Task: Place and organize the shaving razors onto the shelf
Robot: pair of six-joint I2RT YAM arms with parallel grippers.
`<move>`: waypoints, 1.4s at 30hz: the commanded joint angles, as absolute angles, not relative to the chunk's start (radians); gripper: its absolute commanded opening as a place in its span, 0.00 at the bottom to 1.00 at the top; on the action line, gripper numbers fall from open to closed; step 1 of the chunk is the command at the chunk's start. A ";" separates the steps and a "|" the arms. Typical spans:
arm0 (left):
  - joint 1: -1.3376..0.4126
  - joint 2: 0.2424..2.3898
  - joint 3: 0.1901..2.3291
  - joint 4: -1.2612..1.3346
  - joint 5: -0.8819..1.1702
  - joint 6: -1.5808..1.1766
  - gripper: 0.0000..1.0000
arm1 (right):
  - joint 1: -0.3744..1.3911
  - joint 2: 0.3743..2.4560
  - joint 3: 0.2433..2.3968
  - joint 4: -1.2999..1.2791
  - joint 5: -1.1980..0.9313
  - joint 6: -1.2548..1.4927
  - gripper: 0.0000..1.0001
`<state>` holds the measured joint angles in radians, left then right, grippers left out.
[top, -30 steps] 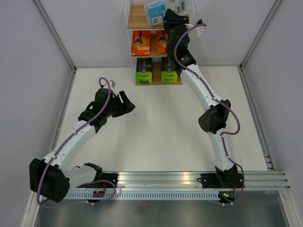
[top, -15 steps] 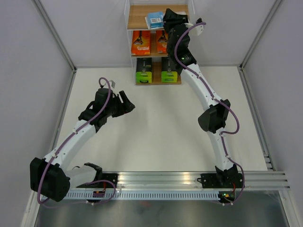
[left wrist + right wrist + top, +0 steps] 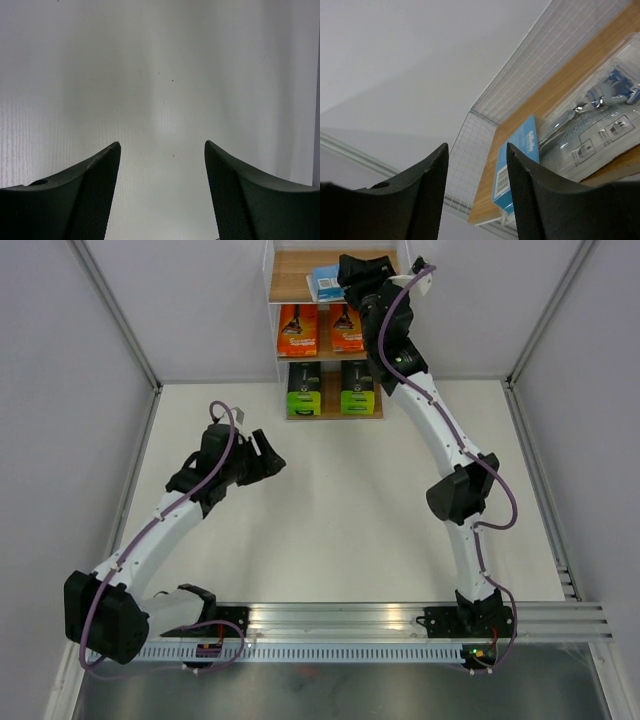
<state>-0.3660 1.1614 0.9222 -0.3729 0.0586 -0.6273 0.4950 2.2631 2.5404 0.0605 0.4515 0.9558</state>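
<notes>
One shelf, three tiers, held six packs. Right gripper, the nearer, hung at the top tier, fingers apart and empty; blue pack lay flat just beside it. Left gripper stood parted, empty, well apart.

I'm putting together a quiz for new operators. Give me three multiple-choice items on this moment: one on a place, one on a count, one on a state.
1. Where is the light blue pack? A. top board of the shelf B. middle board C. bottom board
2. How many orange packs are on the middle board? A. one B. two C. three
3. The right gripper is: A. shut on a pack B. open, empty C. shut, empty
Answers: 1 A, it lies flat on the top board. 2 B, two sit side by side. 3 B, the wrist view shows a bare gap between its fingers.
</notes>
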 commanded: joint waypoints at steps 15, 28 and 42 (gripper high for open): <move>-0.379 1.477 1.656 -0.250 0.176 -0.371 0.74 | 0.367 1.717 2.214 -0.356 0.078 0.502 0.91; -0.485 1.913 2.290 -0.209 0.158 -0.342 0.74 | 0.094 1.360 1.639 -0.341 0.081 0.386 0.96; -0.495 2.072 2.367 -0.012 0.150 -0.383 0.75 | 0.080 1.252 1.312 -0.181 -0.038 0.434 0.98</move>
